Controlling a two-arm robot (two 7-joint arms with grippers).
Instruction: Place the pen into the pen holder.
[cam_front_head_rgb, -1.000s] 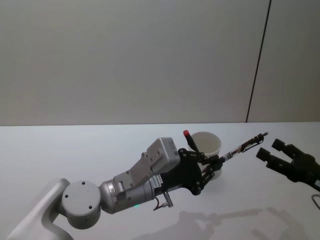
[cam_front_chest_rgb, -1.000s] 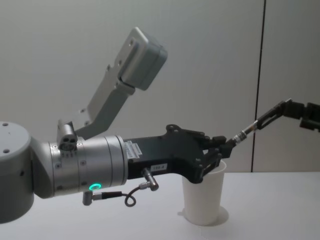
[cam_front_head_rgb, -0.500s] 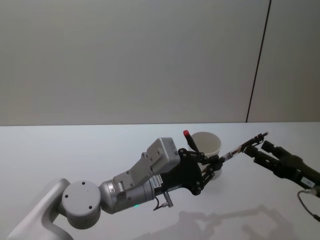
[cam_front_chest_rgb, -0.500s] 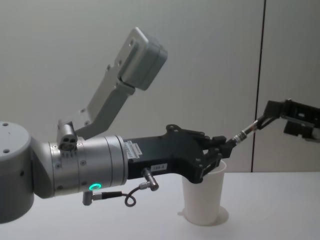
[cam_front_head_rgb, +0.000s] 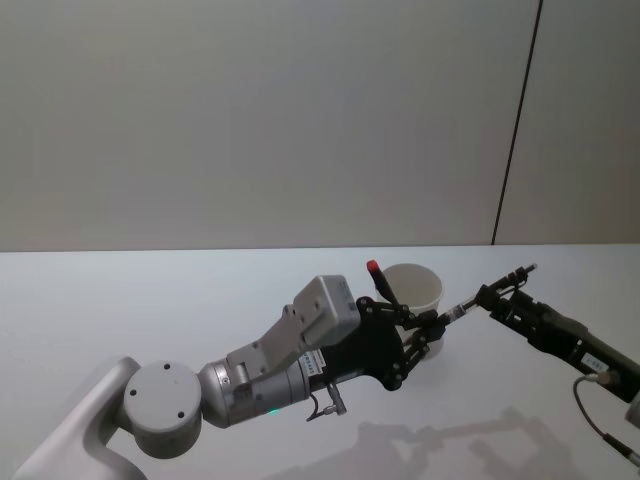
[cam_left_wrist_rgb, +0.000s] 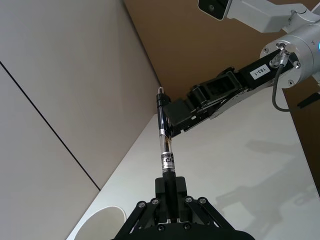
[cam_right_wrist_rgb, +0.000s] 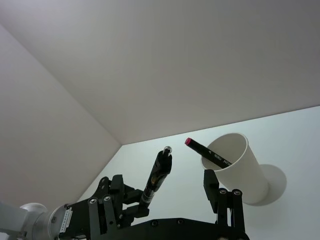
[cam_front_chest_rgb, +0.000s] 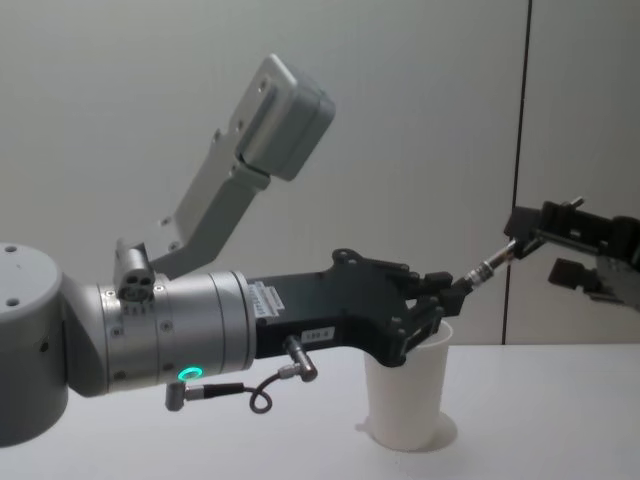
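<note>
Pen (cam_front_head_rgb: 487, 291) held in the air above the bench (cam_front_head_rgb: 150, 300), gripped at its lower end by the left end effector (cam_front_head_rgb: 437, 322), whose fingers are clenched on it. The pen slants up and away from that end effector toward the robot's right. Its barrel is slim, with a clear middle section, a band of print and black ends, seen closely in the left wrist view (cam_left_wrist_rgb: 164, 145).

The right end effector (cam_front_head_rgb: 497, 297) is at the pen's upper end, with its fingers set on either side of the barrel; in the chest view (cam_front_chest_rgb: 545, 240) the jaws stand apart, one finger above the pen tip and one below, and I cannot tell whether either touches the pen. In the right wrist view the pen (cam_right_wrist_rgb: 157, 175) rises between that end effector's two black fingers (cam_right_wrist_rgb: 210, 182) with clear space on both sides.

Holder (cam_front_head_rgb: 413, 290), a plain white tapered cup with a rolled rim, stands upright on the bench just behind and under the left end effector's fingers, toward the bench's far edge. In the chest view the holder (cam_front_chest_rgb: 407, 400) sits directly below the left end effector (cam_front_chest_rgb: 440, 295). A black marker with a red cap (cam_right_wrist_rgb: 202, 150) already leans in the holder, its red end poking out over the rim.
</note>
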